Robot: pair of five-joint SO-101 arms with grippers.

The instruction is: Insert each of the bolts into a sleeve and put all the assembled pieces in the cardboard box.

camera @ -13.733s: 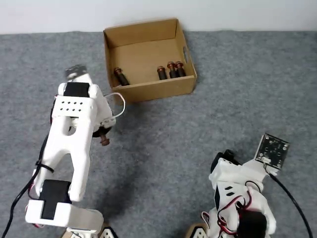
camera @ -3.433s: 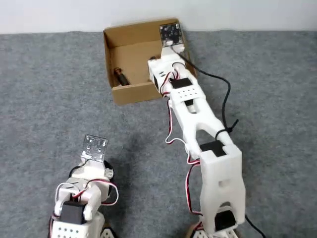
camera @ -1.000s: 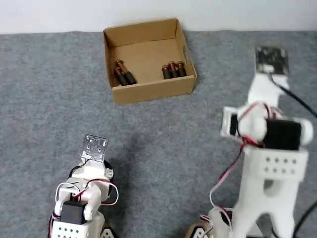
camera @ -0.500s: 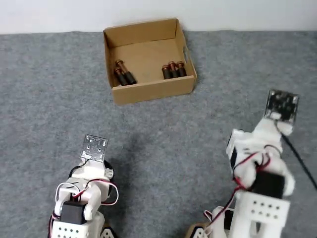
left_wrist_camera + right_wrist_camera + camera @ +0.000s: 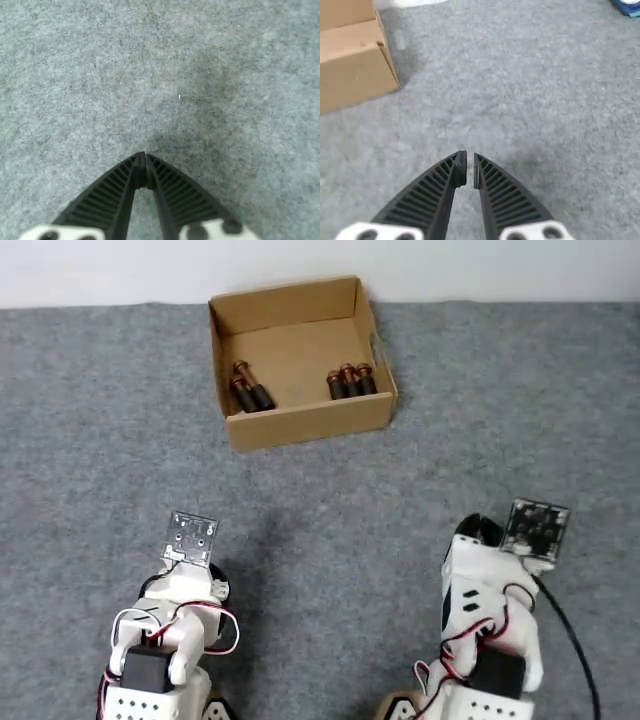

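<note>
the cardboard box (image 5: 300,425) sits in the upper middle of the high view, on the grey carpet (image 5: 330,510) near the white wall (image 5: 500,270). inside it lie five assembled pieces: a pair (image 5: 248,388) side by side against the box's left wall, and a row of three (image 5: 349,381) touching one another near its right wall. the left arm (image 5: 170,640) is folded at the lower left of the frame and the right arm (image 5: 490,610) at the lower right, both well apart from the box. the left gripper (image 5: 141,165) has its black ridged tips pressed together over bare carpet, with nothing between them. the right gripper (image 5: 469,170) is closed to a thin sliver and also empty, with a corner of the box (image 5: 350,65) farther off
</note>
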